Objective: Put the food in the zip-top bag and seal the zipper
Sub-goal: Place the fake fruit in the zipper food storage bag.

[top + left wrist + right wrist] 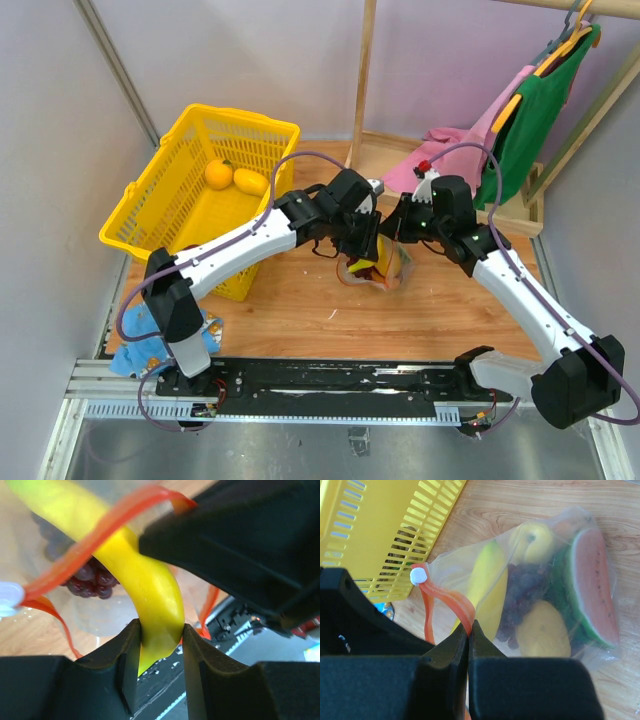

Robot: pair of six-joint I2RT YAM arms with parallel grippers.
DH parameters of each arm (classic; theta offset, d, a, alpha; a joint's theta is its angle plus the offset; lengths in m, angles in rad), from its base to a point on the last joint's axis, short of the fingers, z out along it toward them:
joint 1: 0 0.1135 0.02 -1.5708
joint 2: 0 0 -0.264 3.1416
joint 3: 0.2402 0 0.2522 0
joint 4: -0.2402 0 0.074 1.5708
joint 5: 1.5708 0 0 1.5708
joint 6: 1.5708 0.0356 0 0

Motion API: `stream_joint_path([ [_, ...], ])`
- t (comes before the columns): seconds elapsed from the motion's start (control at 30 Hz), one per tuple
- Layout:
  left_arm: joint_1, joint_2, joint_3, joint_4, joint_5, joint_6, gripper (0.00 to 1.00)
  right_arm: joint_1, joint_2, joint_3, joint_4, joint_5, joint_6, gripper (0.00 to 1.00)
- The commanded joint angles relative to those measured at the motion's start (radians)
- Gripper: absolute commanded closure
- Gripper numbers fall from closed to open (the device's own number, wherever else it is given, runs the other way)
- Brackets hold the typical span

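The left gripper (160, 642) was closed on the lower tip of the banana (145, 575); both pads pressed the yellow skin. The right gripper (469, 630) was shut completely, pinching one red band of the zipper (447, 600) and holding the mouth open. The zip-top bag (455, 575) lay on the wooden table (300, 310) between the two arms, just beside the yellow basket (385, 525). Inside it I saw the watermelon wedge (592, 585), dark grapes (525, 587) and a round yellow fruit (542, 630).

My worries were these. The banana went through the mouth but its tip was outside, across the zipper line. If I released it there, it could slide out, or the white slider (418, 575) would stop against it. The pinch on the thin band was small, so a hard push on the banana could pull the band out and the mouth would collapse. The two grippers were also very near; a careless move could make them collide. An orange fruit and a yellow one waited in the basket.
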Motion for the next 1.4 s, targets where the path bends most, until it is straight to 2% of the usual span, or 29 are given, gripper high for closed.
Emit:
stream_joint_path([
  [0.0, -0.006, 0.047, 0.071, -0.033, -0.153, 0.001, 0.99, -0.009, -0.035, -0.006, 0.037, -0.037, 0.018, 0.99],
  [0.2, -0.005, 0.100, 0.078, -0.009, -0.247, -0.049, 0.98, -0.009, -0.048, -0.009, 0.035, -0.047, 0.027, 0.99],
  [0.37, -0.005, 0.114, 0.057, 0.066, -0.294, -0.095, 0.89, -0.008, -0.046, -0.009, 0.041, -0.058, 0.033, 0.99],
  [0.6, -0.005, 0.119, 0.053, 0.095, -0.283, -0.106, 0.60, -0.008, -0.040, -0.005, 0.039, -0.056, 0.023, 0.99],
  [0.8, -0.005, 0.079, 0.036, 0.108, -0.249, -0.104, 0.42, -0.009, -0.028, 0.000, 0.039, -0.053, 0.014, 0.99],
  [1.07, -0.005, -0.015, 0.011, 0.060, -0.207, -0.101, 0.39, -0.009, -0.018, 0.009, 0.032, -0.044, 0.006, 0.99],
  [1.37, -0.005, -0.190, -0.121, -0.013, -0.218, -0.135, 0.39, -0.009, 0.002, 0.017, 0.036, -0.043, 0.004, 0.99],
])
